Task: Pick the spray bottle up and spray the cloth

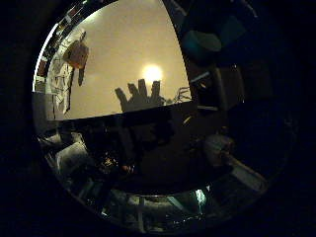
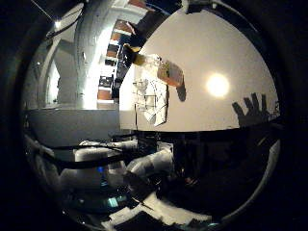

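Observation:
A clear spray bottle [image 2: 163, 71] with orange liquid and a yellow-and-black head stands on the pale table [image 2: 216, 38], far from the palm. Right beside it lies a white patterned cloth [image 2: 151, 102]. Both show again, small, in the little finger side view: the bottle [image 1: 78, 54] and the cloth [image 1: 59, 85]. My hand [image 2: 149, 163] hangs off the table's near edge, well away from both. Its white fingers hold nothing. Its shadow [image 1: 140, 96] on the table shows the fingers spread and straight.
A bright lamp reflection [image 2: 217, 85] lies on the table between the shadow and the bottle. The table's near edge [image 1: 123, 114] runs across the view, with dark clutter below it. Shelves and a white wall [image 2: 103, 72] stand behind the bottle's end.

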Robot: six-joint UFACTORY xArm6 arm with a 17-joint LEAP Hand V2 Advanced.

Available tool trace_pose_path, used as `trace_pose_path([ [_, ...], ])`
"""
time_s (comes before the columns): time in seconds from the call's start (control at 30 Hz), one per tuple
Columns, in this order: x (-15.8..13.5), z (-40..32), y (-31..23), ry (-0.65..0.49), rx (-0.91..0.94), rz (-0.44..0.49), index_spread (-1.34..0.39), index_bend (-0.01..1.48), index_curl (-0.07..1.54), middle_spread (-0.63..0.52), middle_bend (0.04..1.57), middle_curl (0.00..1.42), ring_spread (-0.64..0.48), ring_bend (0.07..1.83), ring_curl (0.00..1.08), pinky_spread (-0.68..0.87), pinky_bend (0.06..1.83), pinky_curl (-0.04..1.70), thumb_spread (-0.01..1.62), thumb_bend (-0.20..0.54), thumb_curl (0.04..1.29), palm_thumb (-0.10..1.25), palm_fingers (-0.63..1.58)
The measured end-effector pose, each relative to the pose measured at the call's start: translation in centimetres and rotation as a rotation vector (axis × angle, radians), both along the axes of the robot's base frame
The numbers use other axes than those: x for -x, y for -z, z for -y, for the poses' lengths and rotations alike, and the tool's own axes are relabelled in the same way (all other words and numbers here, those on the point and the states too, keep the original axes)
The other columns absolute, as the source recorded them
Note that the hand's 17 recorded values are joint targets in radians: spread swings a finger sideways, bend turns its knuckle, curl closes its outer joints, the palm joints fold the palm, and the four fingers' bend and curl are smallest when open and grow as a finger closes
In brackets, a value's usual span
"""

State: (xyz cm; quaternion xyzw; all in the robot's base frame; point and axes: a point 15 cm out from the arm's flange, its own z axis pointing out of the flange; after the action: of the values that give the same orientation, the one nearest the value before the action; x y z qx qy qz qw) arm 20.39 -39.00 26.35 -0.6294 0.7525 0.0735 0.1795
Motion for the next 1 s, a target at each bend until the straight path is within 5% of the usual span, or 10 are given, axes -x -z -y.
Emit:
trace_pose_path([
  [0.43, -0.7, -0.7, -1.9, 0.058, -0.015, 0.082, -0.24, 0.15, 0.27, 0.12, 0.20, 0.33, 0.19, 0.26, 0.25, 0.33, 0.38, 0.28, 0.83, -0.035, 0.31, 0.30, 0.07],
  [1.0, 1.6, -7.0, -2.7, 0.144, -0.030, 0.057, -0.22, 0.15, 0.27, 0.14, 0.20, 0.33, 0.20, 0.26, 0.26, 0.33, 0.37, 0.31, 0.83, -0.036, 0.31, 0.29, 0.07],
])
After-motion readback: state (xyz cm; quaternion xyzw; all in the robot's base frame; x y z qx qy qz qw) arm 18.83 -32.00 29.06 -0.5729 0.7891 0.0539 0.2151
